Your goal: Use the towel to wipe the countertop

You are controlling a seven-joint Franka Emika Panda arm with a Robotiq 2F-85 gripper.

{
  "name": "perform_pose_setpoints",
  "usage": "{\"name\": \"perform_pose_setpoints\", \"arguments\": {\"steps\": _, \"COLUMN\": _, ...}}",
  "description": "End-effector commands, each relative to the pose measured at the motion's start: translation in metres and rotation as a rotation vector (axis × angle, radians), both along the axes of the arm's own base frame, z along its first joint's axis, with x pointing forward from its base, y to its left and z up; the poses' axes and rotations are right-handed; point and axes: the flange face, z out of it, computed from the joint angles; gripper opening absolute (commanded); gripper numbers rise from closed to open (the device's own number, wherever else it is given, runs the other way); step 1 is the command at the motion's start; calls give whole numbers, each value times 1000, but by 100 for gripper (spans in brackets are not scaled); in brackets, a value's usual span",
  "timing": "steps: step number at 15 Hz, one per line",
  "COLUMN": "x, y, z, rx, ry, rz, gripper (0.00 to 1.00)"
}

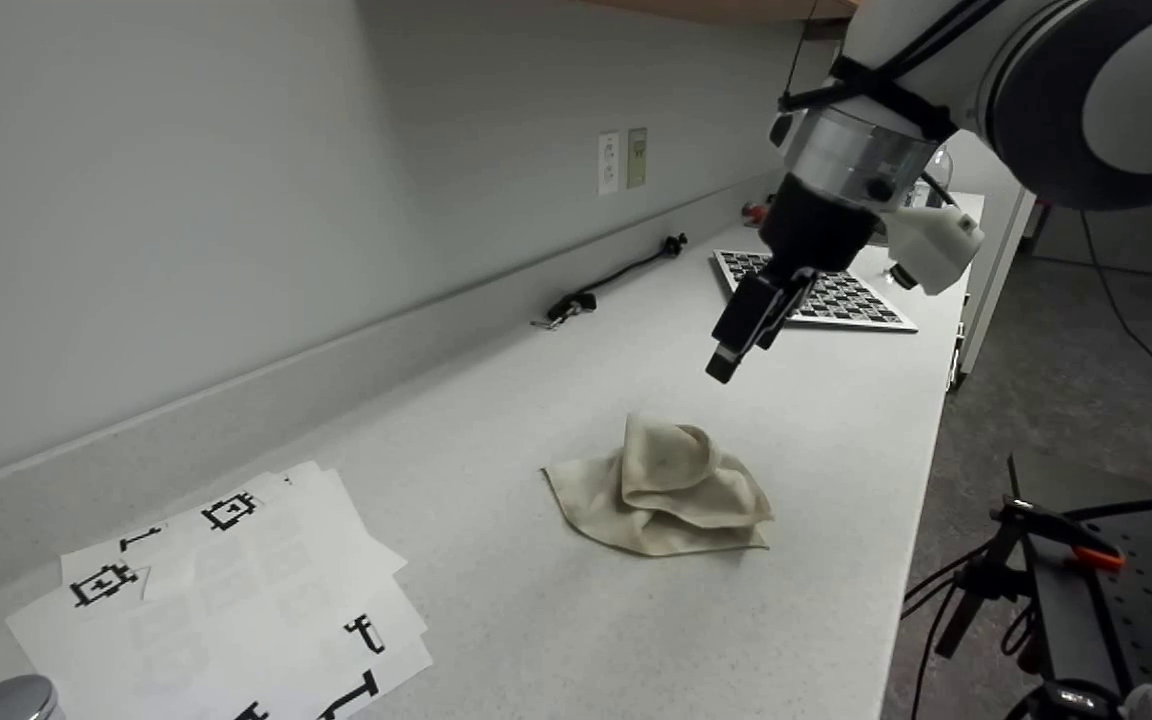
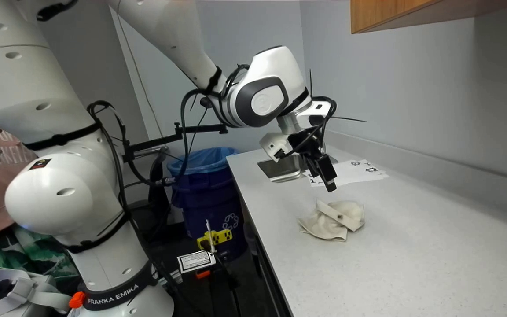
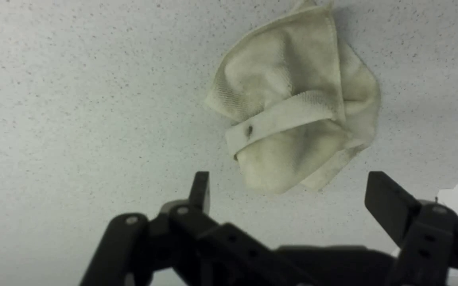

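A cream towel lies crumpled and folded on the light speckled countertop (image 1: 536, 640). It shows in both exterior views (image 1: 671, 500) (image 2: 332, 222) and in the wrist view (image 3: 292, 99), where a folded strip with a small dark spot crosses its middle. My black gripper hangs above the countertop, tilted downward, in both exterior views (image 1: 723, 368) (image 2: 331, 187). It is above the towel and apart from it. In the wrist view my gripper (image 3: 288, 174) has its two fingers wide apart with nothing held between them. The towel's near end shows between the fingertips.
Papers with black markings (image 1: 266, 610) lie by the wall. A black-and-white patterned board (image 1: 841, 300) and a black cable (image 1: 626, 270) lie farther along the countertop. A metal tray (image 2: 282, 169) sits beyond the gripper. A wooden cabinet (image 2: 394, 15) hangs overhead.
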Motion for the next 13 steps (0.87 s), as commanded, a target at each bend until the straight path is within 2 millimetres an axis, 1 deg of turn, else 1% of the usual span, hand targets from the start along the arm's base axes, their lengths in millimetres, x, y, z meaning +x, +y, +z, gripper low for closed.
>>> {"name": "perform_pose_setpoints", "arguments": {"steps": 1, "x": -14, "y": -7, "z": 28, "rx": 5, "ry": -6, "rz": 1, "gripper": 100}}
{"name": "perform_pose_setpoints", "arguments": {"steps": 5, "x": -17, "y": -13, "z": 41, "rx": 43, "ry": -10, "rz": -16, "gripper": 100}}
{"name": "perform_pose_setpoints", "arguments": {"steps": 6, "x": -7, "y": -7, "z": 32, "rx": 29, "ry": -18, "rz": -19, "gripper": 100}}
{"name": "perform_pose_setpoints", "arguments": {"steps": 8, "x": -8, "y": -10, "z": 36, "rx": 36, "ry": -19, "rz": -24, "gripper": 100}}
{"name": "perform_pose_setpoints", "arguments": {"steps": 13, "x": -9, "y": -11, "z": 36, "rx": 37, "ry": -17, "rz": -26, "gripper": 100}}
